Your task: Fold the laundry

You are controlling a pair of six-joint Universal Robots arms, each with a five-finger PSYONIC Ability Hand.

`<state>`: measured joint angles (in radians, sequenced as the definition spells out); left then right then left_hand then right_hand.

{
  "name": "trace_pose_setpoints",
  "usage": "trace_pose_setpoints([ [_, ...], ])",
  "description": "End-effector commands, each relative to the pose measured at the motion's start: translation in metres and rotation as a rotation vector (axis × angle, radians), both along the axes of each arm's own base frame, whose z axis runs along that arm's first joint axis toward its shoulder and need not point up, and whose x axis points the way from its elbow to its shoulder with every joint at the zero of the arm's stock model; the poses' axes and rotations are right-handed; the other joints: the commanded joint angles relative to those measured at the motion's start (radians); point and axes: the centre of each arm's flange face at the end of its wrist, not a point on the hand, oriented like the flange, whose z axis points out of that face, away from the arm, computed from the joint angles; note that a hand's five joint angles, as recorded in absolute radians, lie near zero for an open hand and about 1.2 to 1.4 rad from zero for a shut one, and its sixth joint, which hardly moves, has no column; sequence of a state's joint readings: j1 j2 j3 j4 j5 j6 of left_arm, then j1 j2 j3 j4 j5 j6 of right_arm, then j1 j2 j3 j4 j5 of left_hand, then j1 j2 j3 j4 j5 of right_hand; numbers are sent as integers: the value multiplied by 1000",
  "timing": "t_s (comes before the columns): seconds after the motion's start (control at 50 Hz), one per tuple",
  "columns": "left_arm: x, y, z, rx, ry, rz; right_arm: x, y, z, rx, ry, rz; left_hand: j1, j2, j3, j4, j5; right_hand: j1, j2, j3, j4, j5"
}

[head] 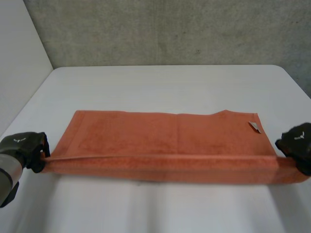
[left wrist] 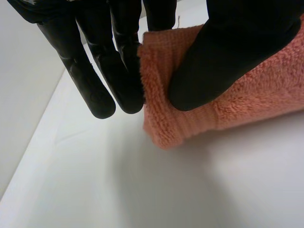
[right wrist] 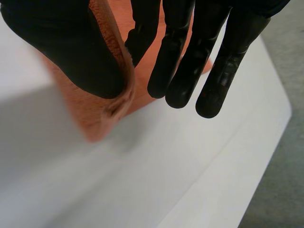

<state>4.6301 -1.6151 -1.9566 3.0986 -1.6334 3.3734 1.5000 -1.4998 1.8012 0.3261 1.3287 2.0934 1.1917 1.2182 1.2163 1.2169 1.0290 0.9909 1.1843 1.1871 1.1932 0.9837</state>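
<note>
Both towel [head: 165, 141] ends pinched between fingers [left wrist: 118, 71].

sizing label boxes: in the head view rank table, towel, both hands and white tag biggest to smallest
1. table
2. towel
3. left hand and right hand: look alike, not ranked
4. white tag

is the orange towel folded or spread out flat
Mid-fold: the towel lies flat at its far part, while the left hand and right hand pinch its near corners, raised.

White table [head: 160, 82], grey speckled wall [head: 170, 29] behind it, pale panel [head: 19, 58] at its left
</note>
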Motion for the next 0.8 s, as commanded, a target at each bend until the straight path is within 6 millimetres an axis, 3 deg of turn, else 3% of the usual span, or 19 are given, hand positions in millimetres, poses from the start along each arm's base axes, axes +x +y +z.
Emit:
trace_pose_setpoints([
  [0.02, -13, -44, -22, -64, 9, -38, 30, -51, -25, -110, -87, 26, 205, 178, 180, 179, 193, 405, 212, 209, 203, 238],
  [0.1, -27, -66, -25, -148, 15, -75, 41, -69, -35, -161, -87, 27, 205, 178, 180, 179, 193, 405, 212, 209, 203, 238],
  [0.12, -33, -80, -28, -194, 20, -84, 44, -80, -41, -188, -79, 17, 205, 178, 180, 179, 193, 405, 212, 209, 203, 238],
  [0.14, -33, -80, -28, -194, 20, -85, 45, -90, -48, -213, -75, 1, 205, 178, 180, 179, 193, 405, 212, 209, 203, 238],
  [0.18, -42, -107, -30, -275, 27, -93, 46, -102, -53, -241, -71, -10, 205, 178, 180, 179, 193, 405, 212, 209, 203, 238],
  [0.2, -42, -107, -30, -275, 27, -93, 46, -102, -53, -241, -70, -10, 205, 178, 180, 179, 193, 405, 212, 209, 203, 238],
  [0.24, -47, -132, -34, -324, 19, -99, 51, -121, -63, -295, -67, -11, 205, 178, 180, 179, 193, 405, 212, 209, 203, 238],
  [0.36, -54, -160, -48, -348, -16, -120, 63, -152, -69, -417, -80, 9, 205, 178, 180, 179, 193, 405, 212, 209, 203, 238],
  [0.5, -60, -184, -68, -377, -47, -141, 76, -170, -81, -487, -90, 30, 205, 178, 180, 179, 193, 405, 212, 209, 203, 238],
  [0.52, -60, -184, -68, -377, -47, -142, 78, -172, -85, -487, -92, 33, 205, 178, 180, 179, 193, 58, -136, -139, -145, -110],
  [0.54, -62, -185, -73, -382, -47, -148, 78, -172, -85, -487, -92, 33, 138, 112, 114, 113, 126, 54, -139, -142, -148, -113],
  [0.56, -67, -184, -76, -388, -44, -158, 79, -173, -89, -484, -92, 31, -418, -444, -442, -443, -430, -725, -918, -921, -927, -892],
  [0.58, -67, -184, -76, -388, -44, -158, 79, -173, -89, -484, -92, 31, -423, -450, -448, -448, -435, -733, -926, -929, -935, -900],
  [0.6, -71, -183, -77, -399, -39, -174, 79, -175, -88, -488, -92, 23, -1017, -1044, -1042, -1042, -1029, -816, -1010, -1013, -1019, -984],
  [0.64, -78, -181, -76, -421, -29, -195, 77, -176, -86, -494, -92, 3, -943, -969, -968, -968, -955, -816, -1010, -1013, -1019, -984],
  [0.68, -81, -181, -73, -447, -25, -207, 73, -175, -74, -513, -105, -48, -1017, -1044, -1042, -1042, -1029, -816, -1010, -1013, -1019, -984],
  [0.74, -86, -181, -58, -512, -7, -219, 71, -174, -62, -531, -125, -73, -1017, -1044, -1042, -1042, -1029, -816, -1010, -1013, -1019, -984],
  [0.78, -86, -179, -35, -579, 4, -215, 66, -166, -41, -549, -182, -108, -1017, -1044, -1042, -1042, -1029, -816, -1010, -1013, -1019, -984],
  [0.8, -86, -179, -35, -579, 4, -215, 66, -166, -41, -549, -182, -108, -1017, -1044, -1042, -1042, -1029, -816, -1010, -1013, -1019, -984],
])
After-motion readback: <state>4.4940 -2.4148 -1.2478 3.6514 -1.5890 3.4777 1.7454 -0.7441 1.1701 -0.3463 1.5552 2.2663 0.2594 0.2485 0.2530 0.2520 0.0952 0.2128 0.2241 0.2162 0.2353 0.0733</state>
